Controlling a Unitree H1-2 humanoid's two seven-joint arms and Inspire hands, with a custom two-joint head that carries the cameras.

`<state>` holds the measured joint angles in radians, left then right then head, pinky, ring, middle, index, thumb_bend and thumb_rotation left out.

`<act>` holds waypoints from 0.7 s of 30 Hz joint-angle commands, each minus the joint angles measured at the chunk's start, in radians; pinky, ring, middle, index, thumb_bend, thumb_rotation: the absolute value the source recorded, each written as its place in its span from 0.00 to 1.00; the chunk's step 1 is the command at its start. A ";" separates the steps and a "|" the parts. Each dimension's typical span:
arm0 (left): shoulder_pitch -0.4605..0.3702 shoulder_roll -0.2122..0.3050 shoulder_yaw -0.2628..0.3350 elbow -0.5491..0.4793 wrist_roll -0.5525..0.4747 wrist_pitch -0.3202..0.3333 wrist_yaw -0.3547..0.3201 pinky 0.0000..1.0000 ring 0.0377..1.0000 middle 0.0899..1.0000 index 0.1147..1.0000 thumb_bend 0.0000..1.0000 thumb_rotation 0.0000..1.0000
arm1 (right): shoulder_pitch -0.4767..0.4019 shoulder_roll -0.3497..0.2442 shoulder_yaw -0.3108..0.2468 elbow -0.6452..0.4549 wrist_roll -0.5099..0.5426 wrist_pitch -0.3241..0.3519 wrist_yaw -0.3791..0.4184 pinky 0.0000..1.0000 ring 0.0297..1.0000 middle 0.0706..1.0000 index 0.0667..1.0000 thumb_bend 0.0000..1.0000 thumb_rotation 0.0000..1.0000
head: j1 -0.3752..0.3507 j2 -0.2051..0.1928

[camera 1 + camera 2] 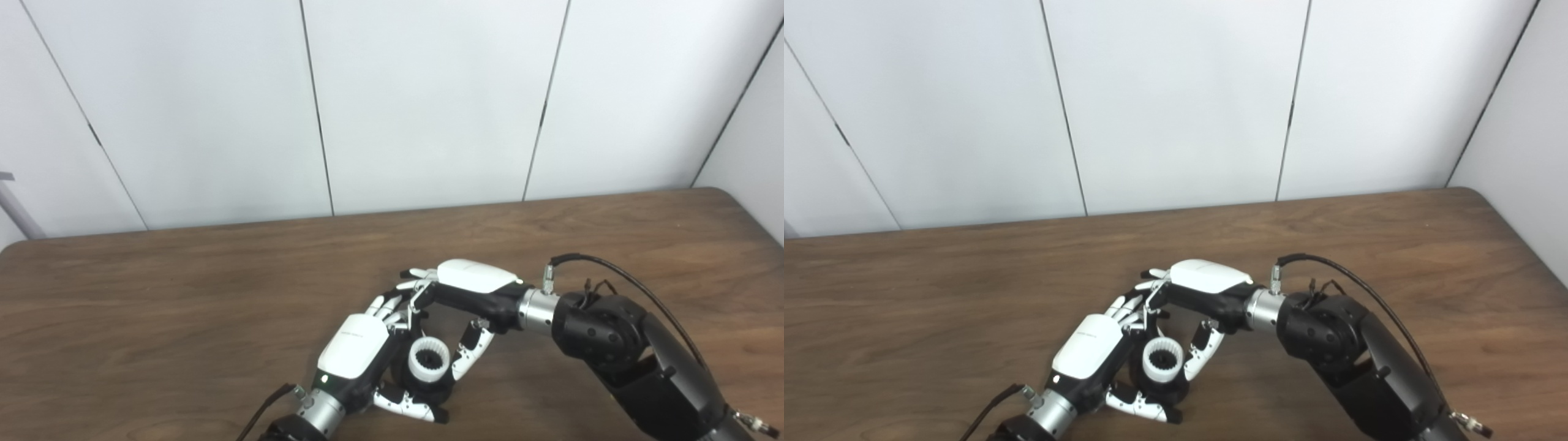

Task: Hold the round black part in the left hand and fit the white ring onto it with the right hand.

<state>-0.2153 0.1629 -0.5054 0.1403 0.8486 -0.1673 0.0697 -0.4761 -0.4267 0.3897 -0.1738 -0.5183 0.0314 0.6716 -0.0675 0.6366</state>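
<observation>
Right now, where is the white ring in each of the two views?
Left eye view: the white ring is low, slightly right of centre, between both hands.
Right eye view: same ring, low, slightly left of centre.
Shared landmark: the left hand with its white back, just left of the ring.

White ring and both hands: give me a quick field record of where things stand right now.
white ring: toothed inside, sitting on top of the round black part, opening up
round black part: held in the left hand, mostly hidden by the ring and fingers
left hand: shut on the round black part, low over the table
right hand: above and behind the ring, its thumb beside the ring's right edge; contact cannot be told
ring fully seated: cannot tell
</observation>
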 commanded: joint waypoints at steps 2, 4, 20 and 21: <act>0.080 0.007 -0.026 0.049 -0.001 -0.006 -0.002 1.00 0.97 0.84 0.41 0.52 0.05 | -0.019 -0.002 -0.007 -0.038 0.007 -0.009 -0.012 1.00 1.00 0.90 0.44 0.52 0.13 | 0.000 0.001; 0.080 0.007 -0.026 0.048 -0.002 -0.005 -0.003 1.00 0.97 0.84 0.41 0.52 0.05 | -0.018 -0.001 -0.006 -0.040 0.004 -0.005 -0.010 1.00 1.00 0.90 0.44 0.52 0.13 | 0.000 0.001; 0.080 0.005 -0.024 0.051 -0.006 -0.005 -0.003 1.00 0.97 0.83 0.41 0.52 0.05 | -0.020 -0.001 -0.009 -0.066 -0.006 0.044 0.001 0.98 1.00 0.99 0.72 0.98 0.25 | 0.001 -0.003; 0.080 0.005 -0.024 0.050 -0.006 -0.003 -0.005 1.00 0.97 0.83 0.41 0.52 0.05 | -0.022 -0.002 -0.008 -0.070 -0.008 0.048 0.002 0.98 1.00 1.00 0.75 0.99 0.26 | 0.001 -0.003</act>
<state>-0.2150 0.1620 -0.5055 0.1400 0.8477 -0.1677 0.0697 -0.4701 -0.4267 0.3909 -0.2100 -0.5232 0.0747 0.6780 -0.0660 0.6335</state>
